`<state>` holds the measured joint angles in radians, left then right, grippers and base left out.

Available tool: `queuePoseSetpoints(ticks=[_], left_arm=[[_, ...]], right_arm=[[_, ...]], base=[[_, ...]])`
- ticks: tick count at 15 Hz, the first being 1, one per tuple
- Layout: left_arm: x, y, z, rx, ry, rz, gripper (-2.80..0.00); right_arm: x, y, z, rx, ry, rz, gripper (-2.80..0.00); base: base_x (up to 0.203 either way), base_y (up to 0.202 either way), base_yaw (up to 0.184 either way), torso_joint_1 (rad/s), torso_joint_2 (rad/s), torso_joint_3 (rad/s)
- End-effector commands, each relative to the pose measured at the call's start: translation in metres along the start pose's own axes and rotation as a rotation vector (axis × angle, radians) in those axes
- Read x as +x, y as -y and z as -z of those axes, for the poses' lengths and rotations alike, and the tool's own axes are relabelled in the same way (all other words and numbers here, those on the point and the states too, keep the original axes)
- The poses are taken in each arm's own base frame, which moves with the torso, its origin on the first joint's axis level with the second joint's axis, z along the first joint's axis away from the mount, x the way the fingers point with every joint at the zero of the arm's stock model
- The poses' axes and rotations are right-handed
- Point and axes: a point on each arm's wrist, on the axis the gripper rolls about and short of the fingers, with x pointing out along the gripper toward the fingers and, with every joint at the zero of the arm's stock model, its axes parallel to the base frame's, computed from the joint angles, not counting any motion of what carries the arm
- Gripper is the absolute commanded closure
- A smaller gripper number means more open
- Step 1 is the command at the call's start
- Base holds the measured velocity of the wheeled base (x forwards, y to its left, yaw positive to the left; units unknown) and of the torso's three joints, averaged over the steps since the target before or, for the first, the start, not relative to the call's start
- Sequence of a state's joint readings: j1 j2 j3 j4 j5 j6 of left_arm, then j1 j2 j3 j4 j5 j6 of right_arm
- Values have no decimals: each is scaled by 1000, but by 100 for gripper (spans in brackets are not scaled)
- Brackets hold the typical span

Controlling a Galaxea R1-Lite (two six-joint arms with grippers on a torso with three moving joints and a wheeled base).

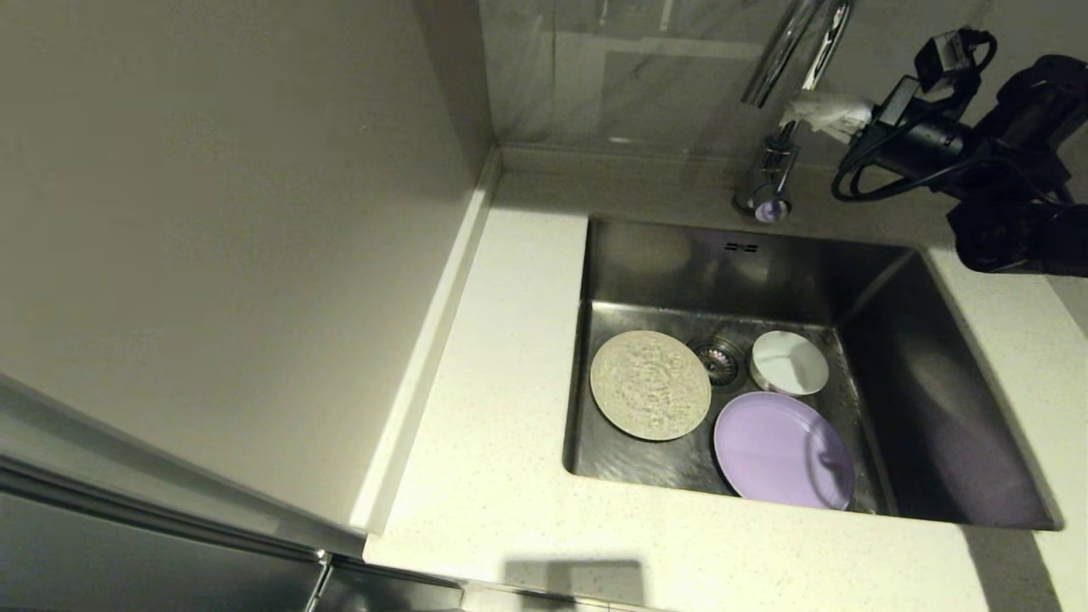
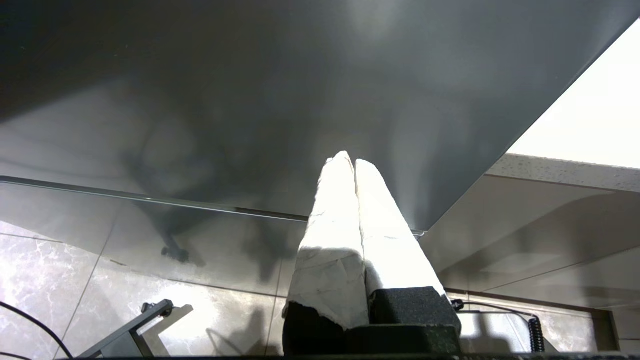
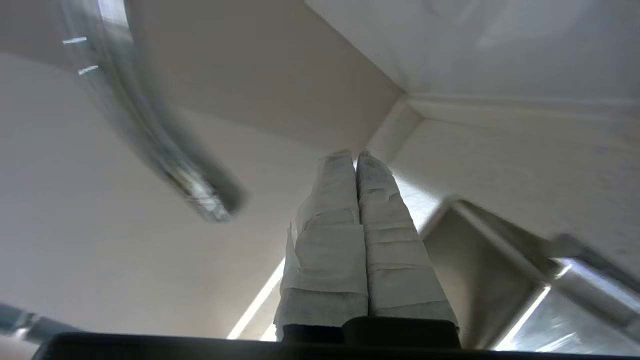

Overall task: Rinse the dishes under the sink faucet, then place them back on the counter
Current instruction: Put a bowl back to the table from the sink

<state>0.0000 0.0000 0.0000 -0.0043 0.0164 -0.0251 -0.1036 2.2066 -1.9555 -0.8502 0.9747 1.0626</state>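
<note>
Speckled off-white desk [image 1: 493,476] wraps around a steel sink [image 1: 935,408], with plain wall panels behind it. Up at the back right, the right tool [image 1: 807,109] hangs beside the faucet [image 1: 769,174], its white-wrapped fingers [image 3: 345,225] pressed together and holding nothing. Well below and in front of that tool, all three dishes lie on the sink floor: the cream plate [image 1: 650,384] to its left, the bowl [image 1: 790,363] almost straight under it, the purple plate [image 1: 782,450] nearest the front wall. A drain [image 1: 716,357] sits between cream plate and bowl. The left tool [image 2: 354,167] is parked down by a dark panel, fingers together, empty.
</note>
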Motion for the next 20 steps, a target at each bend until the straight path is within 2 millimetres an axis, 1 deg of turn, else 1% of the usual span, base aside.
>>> queuePoseSetpoints(ticks=[1,3,4,6,7,9,10,12,13,14,15,16,17,18,19,20], left_arm=[[0,0,0,-1,3,0,0],[0,0,0,0,3,1,0],[0,0,0,-1,3,0,0],[0,0,0,-1,4,0,0],[0,0,0,-1,3,0,0],[0,0,0,-1,3,0,0],[0,0,0,-1,3,0,0],[0,0,0,-1,3,0,0],[0,0,0,0,3,0,0],[0,0,0,0,3,0,0],[0,0,0,0,3,0,0],[0,0,0,0,3,0,0],[0,0,0,-1,3,0,0],[0,0,0,-1,3,0,0],[0,0,0,-1,3,0,0],[0,0,0,-1,3,0,0]], right_arm=[[-6,-29,-11,-7,0,-3,0],[-17,-45,-13,25,-20,49,0],[-24,-49,-8,46,-45,97,0],[-40,-59,11,66,-136,215,0],[-49,-66,23,69,-191,267,0],[-75,-78,61,50,-343,396,0],[-88,-84,82,13,-435,461,0],[-114,-101,115,-155,-656,560,0],[-126,-115,126,-243,-749,566,0],[-136,-130,134,-292,-801,570,0],[-143,-141,140,-302,-822,581,0],[-149,-147,147,-301,-841,590,0],[-156,-150,150,-303,-850,614,0],[-159,-148,150,-336,-867,625,0],[-158,-143,151,-351,-888,623,0],[-155,-133,151,-370,-907,609,0]], base=[[0,0,0,0,0,0],[0,0,0,0,0,0],[0,0,0,0,0,0],[0,0,0,0,0,0],[0,0,0,0,0,0],[0,0,0,0,0,0],[0,0,0,0,0,0],[0,0,0,0,0,0],[0,0,0,0,0,0],[0,0,0,0,0,0],[0,0,0,0,0,0],[0,0,0,0,0,0],[0,0,0,0,0,0],[0,0,0,0,0,0],[0,0,0,0,0,0],[0,0,0,0,0,0]])
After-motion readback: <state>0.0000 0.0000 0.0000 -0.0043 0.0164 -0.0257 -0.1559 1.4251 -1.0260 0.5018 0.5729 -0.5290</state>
